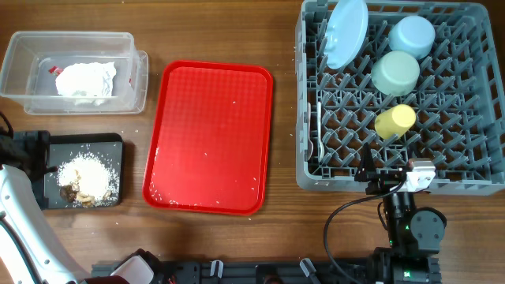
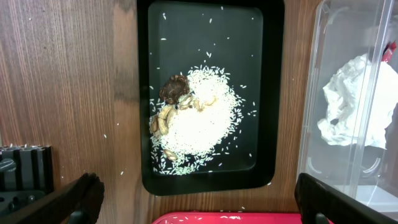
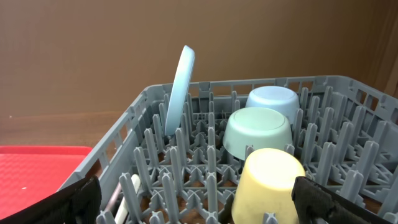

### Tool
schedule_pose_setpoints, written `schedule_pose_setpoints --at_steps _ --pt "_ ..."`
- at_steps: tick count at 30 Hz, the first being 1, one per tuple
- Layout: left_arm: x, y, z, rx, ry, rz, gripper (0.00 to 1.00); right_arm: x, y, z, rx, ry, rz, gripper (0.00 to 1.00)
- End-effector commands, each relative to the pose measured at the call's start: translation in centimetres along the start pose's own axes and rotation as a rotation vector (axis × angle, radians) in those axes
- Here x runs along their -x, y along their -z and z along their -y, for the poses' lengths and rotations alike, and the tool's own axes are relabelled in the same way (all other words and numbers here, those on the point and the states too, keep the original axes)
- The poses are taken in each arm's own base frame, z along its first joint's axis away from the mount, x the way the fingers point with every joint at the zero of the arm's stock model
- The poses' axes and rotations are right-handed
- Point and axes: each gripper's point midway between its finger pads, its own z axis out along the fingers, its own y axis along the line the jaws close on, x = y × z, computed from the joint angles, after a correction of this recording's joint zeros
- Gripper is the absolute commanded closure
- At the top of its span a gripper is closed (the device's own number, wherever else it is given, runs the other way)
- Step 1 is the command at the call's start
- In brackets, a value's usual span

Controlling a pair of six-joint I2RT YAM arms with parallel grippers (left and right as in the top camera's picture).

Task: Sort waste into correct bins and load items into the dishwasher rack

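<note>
The grey dishwasher rack [image 1: 308, 177] at the right holds a round pale plate [image 1: 347, 31] on edge, a pale blue bowl [image 1: 412, 35], a mint green bowl [image 1: 395, 72], a yellow cup [image 1: 394, 121] and a white plastic utensil [image 1: 318, 130]. The clear box [image 1: 20, 55] at the far left holds the white napkin [image 1: 85, 79] and the red-and-white wrapper [image 1: 54, 69]. The black tray [image 1: 95, 142] holds brownish scraps [image 2: 174, 90] and rice. My left gripper [image 2: 198, 188] is open and empty above the black tray's edge. My right gripper [image 3: 196, 186] is open and empty at the rack's front wall.
The red serving tray [image 1: 209, 138] lies in the middle with a few pale crumbs on it. Loose rice grains lie on the wood around the black tray [image 2: 273, 93]. The right arm's base and cable [image 1: 410, 229] stand in front of the rack.
</note>
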Motion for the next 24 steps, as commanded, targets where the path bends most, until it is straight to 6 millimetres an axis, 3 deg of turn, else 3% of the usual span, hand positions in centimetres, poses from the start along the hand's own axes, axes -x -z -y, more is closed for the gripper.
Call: schedule_pose_setpoints --at_steps 1,5,9,13,17,24 --pt "-0.4 0.2 -0.5 0.006 0.002 -0.017 0.0 0.4 0.1 -0.1 0.005 0.009 0.019 0.0" --pt "-2.9 0.9 -0.5 -0.027 -0.061 -0.042 0.0 0.4 0.1 -0.1 0.005 0.009 0.019 0.0" --pt "-5.8 0.5 1.1 -0.159 -0.178 0.009 0.0 0.4 0.1 -0.1 0.005 0.009 0.019 0.0" --pt "-9.9 0.1 2.7 -0.364 -0.303 0.048 0.0 0.4 0.1 -0.1 0.005 0.009 0.019 0.0" --pt "-14.7 0.3 4.0 -0.697 -0.45 0.109 0.0 0.4 0.1 -0.1 0.005 0.009 0.019 0.0" --pt "-18.9 -3.0 3.2 -0.944 -0.473 0.136 0.0 0.4 0.1 -0.1 0.005 0.009 0.019 0.0"
